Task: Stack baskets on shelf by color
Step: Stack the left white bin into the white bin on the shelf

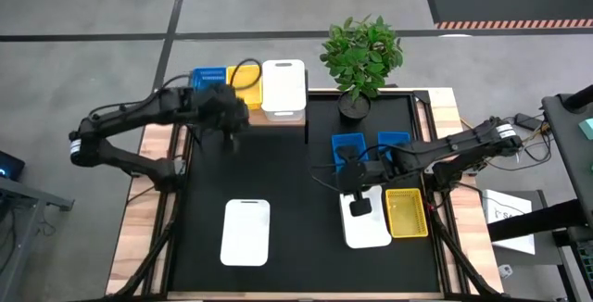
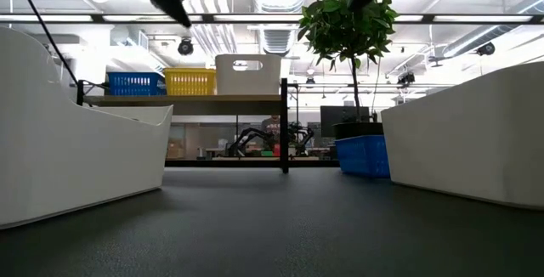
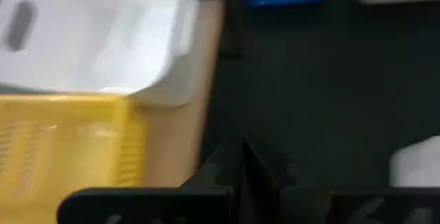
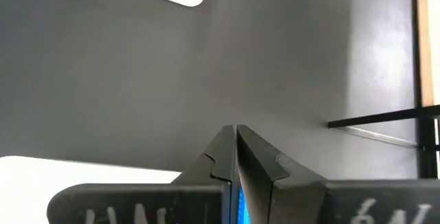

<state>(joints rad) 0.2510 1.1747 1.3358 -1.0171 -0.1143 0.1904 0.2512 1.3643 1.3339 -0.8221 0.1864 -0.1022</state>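
Shelf baskets sit just beside left gripper.

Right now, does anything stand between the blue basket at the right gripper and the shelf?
Possibly the left gripper: it hangs just in front of the shelf, near the blue basket and yellow basket there. No basket lies between.

A potted plant with dense green leaves in a dark pot stands at the upper centre of the overhead frame, on the far edge of the black table. Hazard-striped matting lies on the grey floor at upper right. Paper sheets sit at lower right.
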